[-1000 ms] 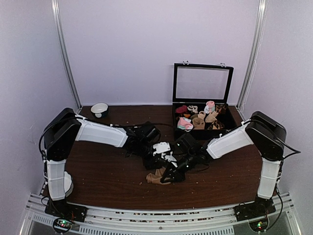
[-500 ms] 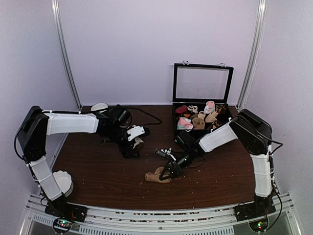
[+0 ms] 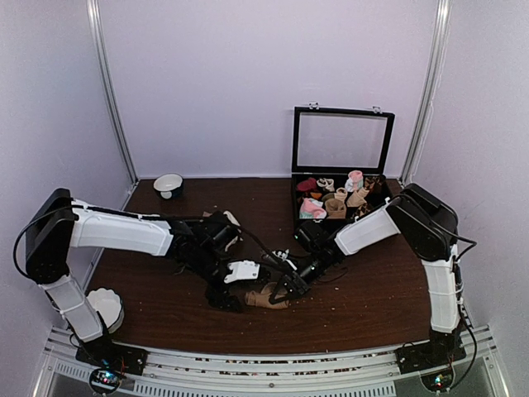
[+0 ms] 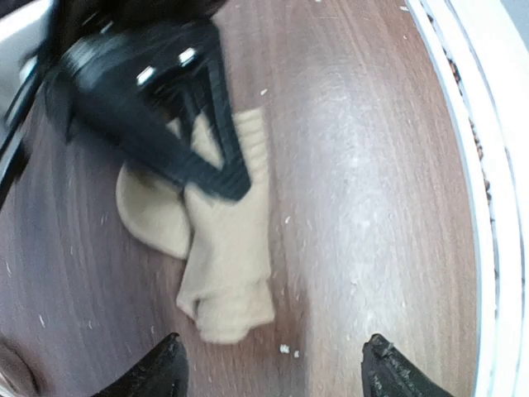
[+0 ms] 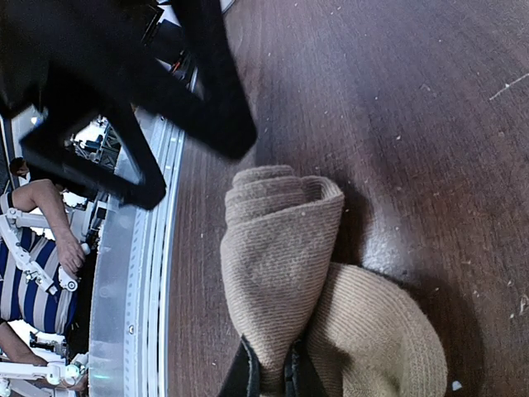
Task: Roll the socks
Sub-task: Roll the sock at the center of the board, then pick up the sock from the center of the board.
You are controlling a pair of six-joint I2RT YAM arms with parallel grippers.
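The tan socks [image 3: 264, 298] lie in a loose fold on the dark wood table [image 3: 165, 298] near its front edge. My right gripper [image 3: 289, 286] is shut on a pinched fold of the socks [image 5: 285, 265], with the fingertips [image 5: 248, 374] pressed tight against the cloth. One end of the fabric is curled into a small roll. My left gripper [image 4: 274, 372] stands open just short of the socks' paler end [image 4: 225, 248], touching nothing. In the top view the left gripper [image 3: 234, 296] sits just left of the socks. The right gripper's black fingers [image 4: 157, 107] cover the socks' far part.
An open black box [image 3: 378, 217] with several rolled socks stands at the back right. A white bowl [image 3: 169, 184] sits at the back left. A white round object [image 3: 103, 306] lies by the left arm's base. The metal front rail [image 4: 488, 207] runs close beside the socks.
The left arm swung off to the back left half a second ago and has come back down beside the socks. The right gripper has kept its hold on the socks.
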